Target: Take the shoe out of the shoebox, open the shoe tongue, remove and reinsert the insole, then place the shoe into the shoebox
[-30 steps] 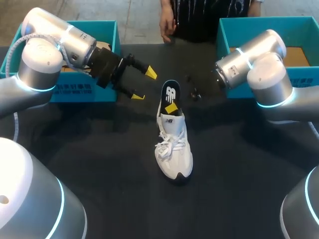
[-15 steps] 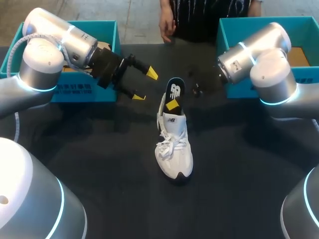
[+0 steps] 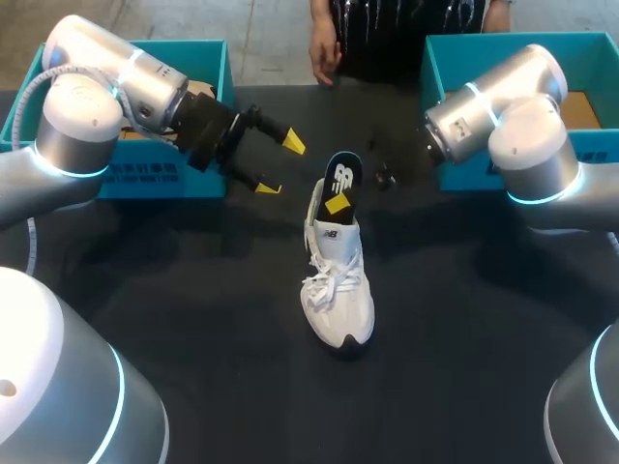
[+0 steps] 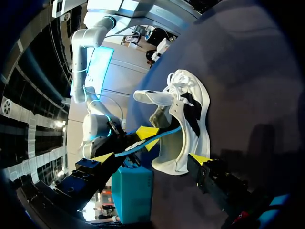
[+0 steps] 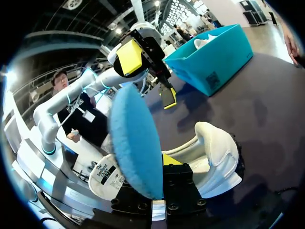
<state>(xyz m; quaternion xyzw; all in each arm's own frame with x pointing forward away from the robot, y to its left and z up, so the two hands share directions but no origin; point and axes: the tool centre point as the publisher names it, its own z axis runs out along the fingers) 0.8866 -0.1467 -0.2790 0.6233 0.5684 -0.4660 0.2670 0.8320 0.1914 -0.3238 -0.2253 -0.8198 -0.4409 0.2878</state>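
The white shoe [image 3: 335,285] stands on the black table, toe toward me. Its insole [image 3: 341,177], dark on top and blue underneath [image 5: 135,143], sticks up out of the heel opening. My right gripper [image 3: 337,205] reaches in from the right and is shut on the insole just above the shoe's collar; one yellow tip [image 5: 171,160] shows beside the blue face. My left gripper [image 3: 278,165] hangs open to the left of the heel, apart from the shoe. In the left wrist view the shoe [image 4: 188,121] lies ahead of the open left gripper [image 4: 151,159].
A teal shoebox [image 3: 155,177] stands at the back left behind my left arm. A second teal box [image 3: 464,60] stands at the back right behind my right arm. Bare black table lies in front of and beside the shoe.
The insole's top has shifted slightly right and stands a little higher out of the heel. My right arm has drawn back a bit. The left arm has not moved.
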